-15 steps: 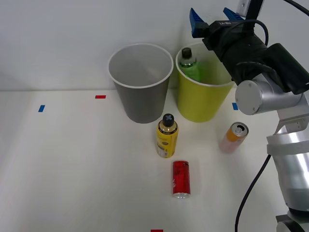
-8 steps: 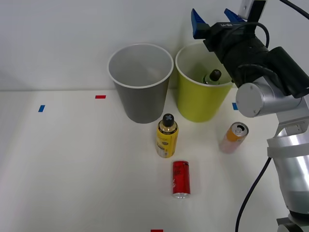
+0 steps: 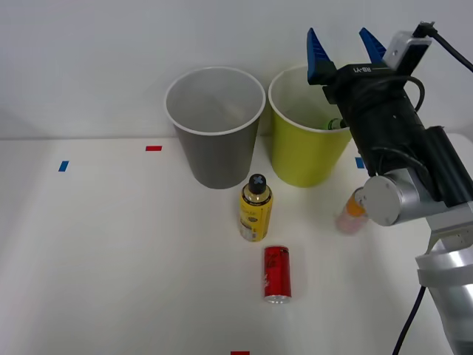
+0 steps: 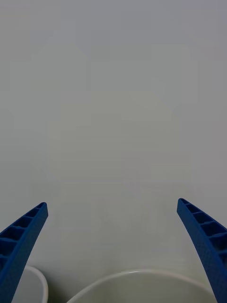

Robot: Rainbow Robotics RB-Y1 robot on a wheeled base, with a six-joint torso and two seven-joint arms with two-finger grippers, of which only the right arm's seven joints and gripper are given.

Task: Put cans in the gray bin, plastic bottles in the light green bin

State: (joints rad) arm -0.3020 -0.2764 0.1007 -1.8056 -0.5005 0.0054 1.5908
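Observation:
My right gripper (image 3: 341,42) hangs open and empty above the back right rim of the light green bin (image 3: 299,159). A bit of the green plastic bottle (image 3: 336,124) shows inside that bin, by my wrist. The gray bin (image 3: 218,159) stands just left of it. In front of the bins the yellow plastic bottle (image 3: 256,209) stands upright. Nearer me the red can (image 3: 277,274) lies on its side. My arm partly hides the orange and pink can (image 3: 346,219). In the right wrist view the open gripper (image 4: 112,203) faces the wall above the light green bin's rim (image 4: 137,273).
Small red tape marks (image 3: 154,148) and blue tape marks (image 3: 63,166) lie on the white table. A plain wall rises right behind the bins. Wide bare table stretches to the left and in front of the red can.
The green bottle, upright in the light green bin a second ago, has tipped and sunk inside it. My open gripper has moved right and nearer, and the arm now covers part of the orange can.

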